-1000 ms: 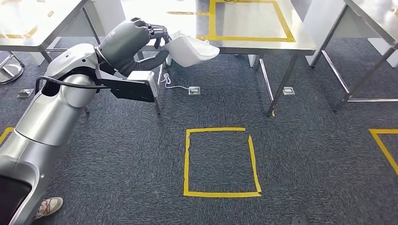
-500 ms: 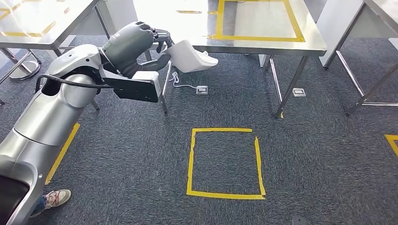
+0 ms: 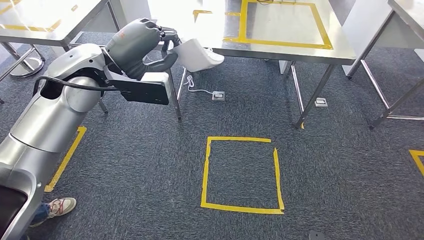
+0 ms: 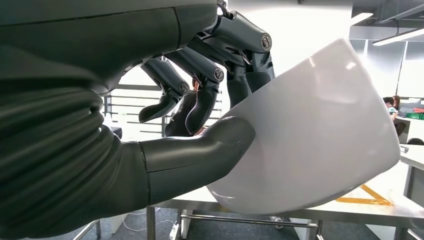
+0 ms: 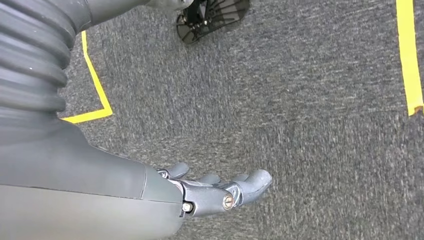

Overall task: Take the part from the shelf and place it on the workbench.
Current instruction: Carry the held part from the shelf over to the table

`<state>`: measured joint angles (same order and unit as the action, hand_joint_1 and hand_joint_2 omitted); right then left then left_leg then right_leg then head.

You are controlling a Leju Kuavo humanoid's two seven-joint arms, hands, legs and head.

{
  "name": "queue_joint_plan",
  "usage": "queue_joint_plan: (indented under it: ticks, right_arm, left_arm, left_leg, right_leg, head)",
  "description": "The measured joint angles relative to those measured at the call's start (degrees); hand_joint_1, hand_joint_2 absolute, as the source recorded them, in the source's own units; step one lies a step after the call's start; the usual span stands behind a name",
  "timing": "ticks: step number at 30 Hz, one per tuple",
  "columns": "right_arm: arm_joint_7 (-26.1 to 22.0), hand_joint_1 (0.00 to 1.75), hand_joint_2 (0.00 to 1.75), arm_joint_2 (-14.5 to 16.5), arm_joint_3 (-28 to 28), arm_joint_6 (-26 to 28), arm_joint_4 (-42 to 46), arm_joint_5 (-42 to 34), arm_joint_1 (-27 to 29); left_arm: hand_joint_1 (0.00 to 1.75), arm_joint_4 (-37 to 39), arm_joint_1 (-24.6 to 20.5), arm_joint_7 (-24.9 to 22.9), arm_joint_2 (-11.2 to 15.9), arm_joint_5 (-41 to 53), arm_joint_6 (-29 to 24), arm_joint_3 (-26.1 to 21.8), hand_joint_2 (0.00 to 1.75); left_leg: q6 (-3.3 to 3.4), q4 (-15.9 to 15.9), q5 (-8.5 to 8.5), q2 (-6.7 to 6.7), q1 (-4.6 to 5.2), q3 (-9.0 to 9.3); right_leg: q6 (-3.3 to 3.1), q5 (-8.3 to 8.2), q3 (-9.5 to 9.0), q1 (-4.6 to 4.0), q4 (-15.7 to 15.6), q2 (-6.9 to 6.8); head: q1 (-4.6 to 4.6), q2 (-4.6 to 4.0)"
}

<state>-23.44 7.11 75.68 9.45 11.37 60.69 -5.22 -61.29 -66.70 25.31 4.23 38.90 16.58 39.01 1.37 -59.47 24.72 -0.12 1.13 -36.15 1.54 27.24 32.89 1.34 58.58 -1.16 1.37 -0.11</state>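
Observation:
The part is a smooth white moulded shell (image 3: 197, 56), (image 4: 315, 145). My left hand (image 3: 162, 42), (image 4: 200, 115) grips it, thumb under one side and dark fingers curled over its rim. I hold it in the air at the near left corner of the steel workbench (image 3: 280, 49), which has a yellow tape rectangle on its top. My right hand (image 5: 215, 192) hangs beside me over the grey carpet, fingers stretched out and holding nothing.
A yellow tape square (image 3: 242, 174) marks the carpet in front of me. A second steel table (image 3: 45, 30) stands at the far left, a third (image 3: 407, 12) at the far right. A cable and floor sockets (image 3: 218, 95) lie under the workbench. A person's shoe (image 3: 57, 206) is beside me.
The whole view has shifted as I moved: the workbench and tape square sit slightly further right and lower. The left hand still holds the white part, now closer to the bench corner.

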Motion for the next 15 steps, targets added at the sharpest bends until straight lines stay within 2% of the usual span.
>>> queue_joint_plan:
  ticks: [3, 5, 7, 9, 10, 11, 12, 14, 15]
  right_arm:
    - [-0.1, 0.0, 1.75, 0.0, 0.0, 0.0, 0.0, 0.1, 0.0]
    - [-0.1, 0.0, 1.75, 0.0, -0.1, 0.0, 0.0, 0.1, 0.0]
    - [-0.2, 0.0, 1.75, 0.0, -0.1, 0.0, 0.0, 0.1, 0.0]
    - [-0.2, 0.0, 1.75, 0.0, -0.1, 0.0, 0.0, 0.1, 0.1]
    - [-0.1, 0.0, 1.75, 0.0, -0.1, 0.0, 0.0, 0.1, 0.2]
    - [-0.1, 0.0, 1.75, 0.0, -0.1, 0.0, 0.0, 0.1, 0.3]
    - [-0.1, 0.0, 1.75, 0.1, -0.1, 0.0, 0.0, 0.1, 0.3]
    - [-0.1, 0.0, 1.75, 0.1, -0.1, 0.0, 0.0, 0.1, 0.4]
    - [-0.2, 0.0, 1.75, 0.1, -0.1, 0.0, 0.0, 0.1, 0.4]
  left_arm:
    - [1.75, 0.0, 0.0, 0.0, 0.3, -0.1, 0.0, 0.0, 1.75]
    - [1.75, -0.1, -0.1, 0.0, 0.4, -0.3, 0.0, 0.0, 1.75]
    - [1.75, -0.2, -0.2, 0.0, 0.5, -0.4, 0.0, 0.0, 1.75]
    - [1.75, -0.2, -0.2, 0.0, 0.5, -0.4, 0.1, 0.1, 1.75]
    - [1.75, -0.2, 0.0, 0.0, 0.5, -0.4, 0.1, 0.2, 1.75]
    - [1.75, -0.2, 0.1, 0.0, 0.5, -0.4, 0.1, 0.3, 1.75]
    - [1.75, -0.2, 0.2, 0.0, 0.5, -0.4, 0.1, 0.3, 1.75]
    - [1.75, -0.2, 0.2, 0.0, 0.5, -0.5, 0.1, 0.3, 1.75]
    - [1.75, -0.2, 0.1, 0.0, 0.6, -0.5, 0.1, 0.3, 1.75]
  left_leg:
    - [0.68, 0.3, 0.06, -0.08, 0.1, 0.18]
    - [1.4, 0.8, 0.41, -0.24, -0.14, 0.78]
    - [2.0, 1.1, 0.9, -0.38, -0.28, 1.35]
    - [2.11, 1.0, 1.33, -0.54, -0.27, 1.75]
    - [2.02, 0.9, 1.64, -0.66, -0.27, 2.04]
    - [1.87, 0.8, 2.01, -0.78, -0.29, 2.42]
    - [1.64, 0.7, 2.42, -0.87, -0.36, 2.89]
    - [0.91, 0.4, 3.4, -0.95, -0.46, 3.88]
    - [0.45, 0.3, 3.89, -1.01, -0.46, 4.25]
  right_leg:
    - [0.7, -0.49, -0.19, 0.19, 0.3, -0.13]
    - [1.0, -0.24, 0.49, 0.22, 2.1, 0.07]
    - [0.93, 2.08, 3.27, 0.22, 7.0, 0.52]
    - [1.03, 4.73, 7.73, 0.16, 14.2, 0.9]
    - [1.09, 5.04, 9.48, 0.16, 16.5, 1.0]
    - [1.14, 4.27, 10.3, 0.2, 16.8, 1.06]
    - [1.15, 2.42, 9.93, 0.27, 14.8, 1.07]
    - [1.15, -2.1, 7.04, 0.4, 7.0, 1.11]
    - [0.92, -2.87, 5.71, 0.32, 3.7, 1.1]
  head:
    - [0.0, 0.0]
    - [-0.07, 0.0]
    - [-0.2, 0.0]
    - [-0.29, 0.01]
    - [-0.3, 0.01]
    - [-0.3, 0.01]
    - [-0.3, 0.01]
    - [-0.3, 0.0]
    - [-0.31, 0.0]
